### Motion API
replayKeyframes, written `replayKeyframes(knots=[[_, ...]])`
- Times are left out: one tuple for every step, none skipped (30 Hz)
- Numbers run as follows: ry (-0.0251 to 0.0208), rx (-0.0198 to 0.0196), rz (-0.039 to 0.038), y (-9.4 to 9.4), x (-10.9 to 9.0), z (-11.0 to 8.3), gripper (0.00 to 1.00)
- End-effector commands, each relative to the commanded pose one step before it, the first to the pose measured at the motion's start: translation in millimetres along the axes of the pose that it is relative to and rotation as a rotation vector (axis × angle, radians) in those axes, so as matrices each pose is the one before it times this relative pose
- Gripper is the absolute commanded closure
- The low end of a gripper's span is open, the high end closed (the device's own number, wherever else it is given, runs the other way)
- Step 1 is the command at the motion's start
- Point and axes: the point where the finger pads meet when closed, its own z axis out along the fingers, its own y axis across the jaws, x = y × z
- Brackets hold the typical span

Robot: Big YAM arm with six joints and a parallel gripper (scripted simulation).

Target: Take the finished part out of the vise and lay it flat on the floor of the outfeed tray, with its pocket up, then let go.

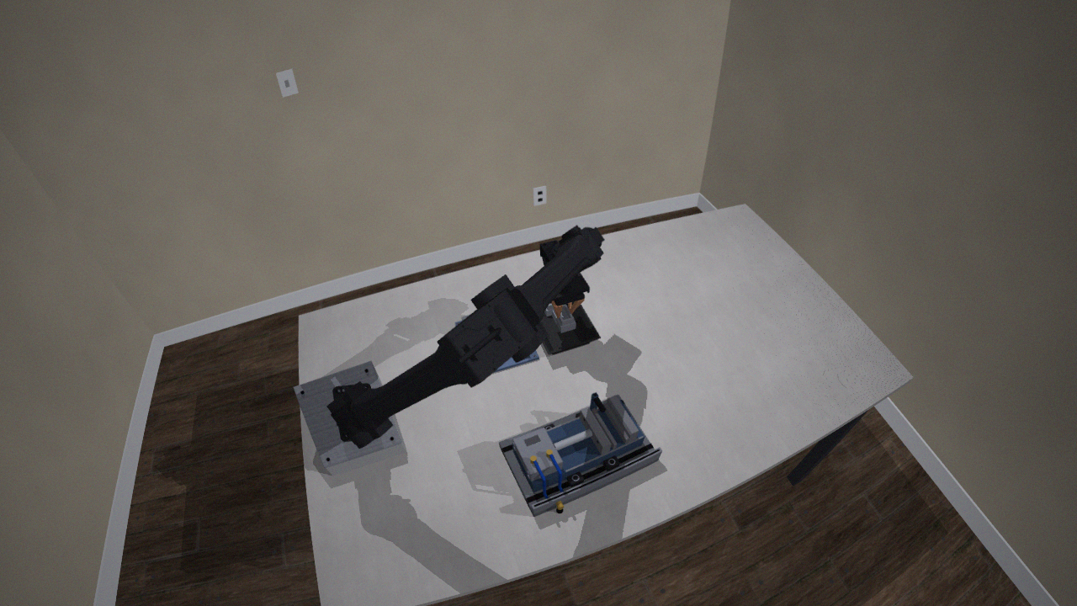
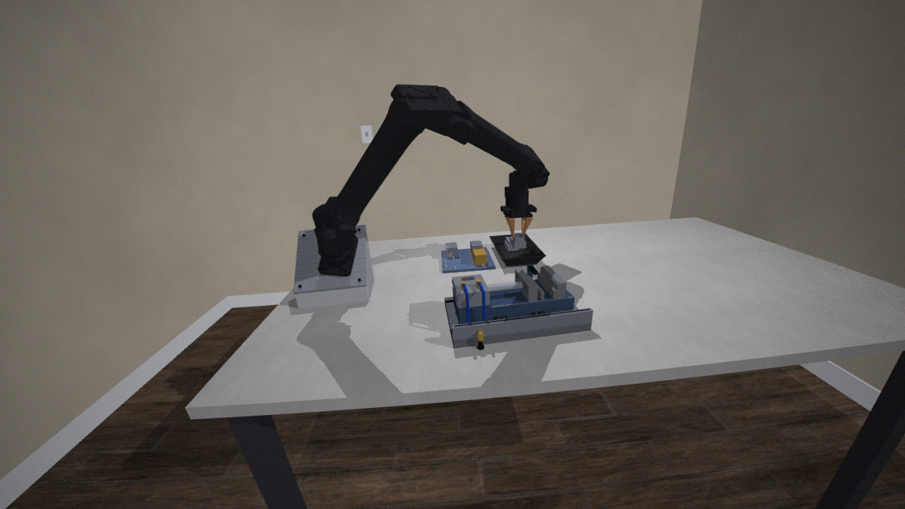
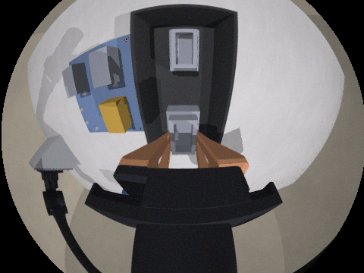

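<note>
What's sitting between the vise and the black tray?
Nothing: the exterior view shows only bare table top between the vise and the tray, where the tool holds the part.

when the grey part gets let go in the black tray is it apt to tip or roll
Probably not: the grey part is blocky with flat faces, so rolling seems unlikely. It looks rigid in the end effector, low over the black tray, so it should settle flat.
</note>
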Motion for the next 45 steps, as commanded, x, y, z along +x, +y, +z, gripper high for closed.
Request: replayKeyframes(knots=[[-0.00347, 0.00244, -0.00187, -3.60, 0.30, 10.11, 1.00], [-0.00008, 0.00045, 0.00039, -0.25, 0.03, 1.62, 1.00], [-0.00347, 0.00689, 0.00670, -4.55, 0.21, -0.85, 1.00], [-0.00128, 0.00292, 0.00278, -1.88, 0.11, 0.62, 1.00], [0.00253, -0.00525, -0.00505, 3.51, -0.15, 3.54, 1.00], [-0.00053, 0.00034, 0.00050, 1.47, 2.18, -0.01, 1.00], [-0.00293, 0.01217, -0.00384, -1.57, -3.58, -4.89, 1.00], [-0.00398, 0.01269, 0.00125, -5.11, -4.01, -3.55, 1.00], [-0.00070, 0.00271, -0.00199, -0.63, -2.12, 0.39, 1.00], [0.00141, -0.00670, 0.00152, 2.37, 3.29, 3.70, 1.00], [0.00381, -0.01343, 0.00080, 3.55, 3.34, 7.66, 1.00], [0.00000, 0.00000, 0.00000, 0.00, 0.00, 0.00, 1.00], [0.00000, 0.00000, 0.00000, 0.00, 0.00, 0.00, 1.00], [-0.00381, 0.00658, 0.01269, -7.28, 1.59, -0.04, 1.00], [0.00355, -0.00775, -0.00491, 3.41, -0.49, 4.96, 1.00], [0.00156, -0.00278, -0.00349, 2.58, 0.20, 1.65, 1.00], [0.00173, -0.00191, -0.00731, 3.22, -1.91, 1.19, 1.00], [-0.00158, 0.00638, -0.00162, -0.87, -1.55, -2.55, 1.00], [-0.00192, 0.00600, -0.00032, -1.82, -1.83, -1.89, 1.00], [-0.00196, 0.00481, 0.00307, -2.20, 0.23, -1.49, 1.00], [-0.00019, -0.00102, 0.00340, 0.00, 2.53, 0.71, 1.00], [0.00048, -0.00319, 0.00373, 0.44, 3.05, 1.77, 1.00], [0.00036, -0.00268, 0.00351, -0.68, 1.52, 2.34, 1.00], [-0.00010, -0.00081, 0.00247, -1.24, 0.24, 1.61, 1.00], [0.00103, -0.00086, -0.00487, 1.59, -1.92, 0.74, 1.00], [0.00077, 0.00072, -0.00541, 1.56, -2.15, -0.29, 1.00], [0.00033, 0.00169, -0.00612, 1.50, -2.69, -0.90, 1.00], [-0.00013, 0.00109, -0.00309, 0.61, -1.56, -0.45, 1.00], [0.00000, 0.00000, 0.00000, 0.00, 0.00, 0.00, 1.00], [0.00000, 0.00000, 0.00000, 0.00, 0.00, 0.00, 1.00], [-0.00275, 0.00551, 0.00868, -4.95, 1.09, -3.08, 1.00], [-0.00091, 0.00148, 0.00272, -0.79, 0.99, -0.22, 1.00], [-0.00120, 0.00228, 0.00289, -0.90, 1.32, -0.94, 1.00], [-0.00023, 0.00026, 0.00120, -0.13, 0.35, 0.16, 1.00], [0.00005, -0.00028, 0.00086, 0.07, 0.04, 0.37, 1.00], [0.00029, -0.00072, -0.00035, 0.20, 0.09, 0.20, 1.00], [0.00052, -0.00118, -0.00111, 0.32, 0.13, 0.07, 1.00], [0.00022, -0.00049, -0.00047, 0.14, 0.06, 0.01, 1.00], [0.00000, 0.00000, 0.00019, -0.01, 0.00, 0.00, 1.00], [0.00000, 0.00000, 0.00007, 0.00, 0.00, 0.00, 1.00], [0.00000, 0.00001, -0.00001, 0.00, 0.00, 0.00, 1.00], [0.00000, -0.00001, -0.00001, 0.00, 0.00, 0.00, 1.00], [0.00000, -0.00001, 0.00000, 0.00, 0.00, 0.00, 1.00], [0.00000, 0.00000, 0.00001, 0.00, 0.00, 0.00, 1.00], [0.00000, 0.00001, 0.00000, 0.00, 0.00, -0.01, 1.00]])
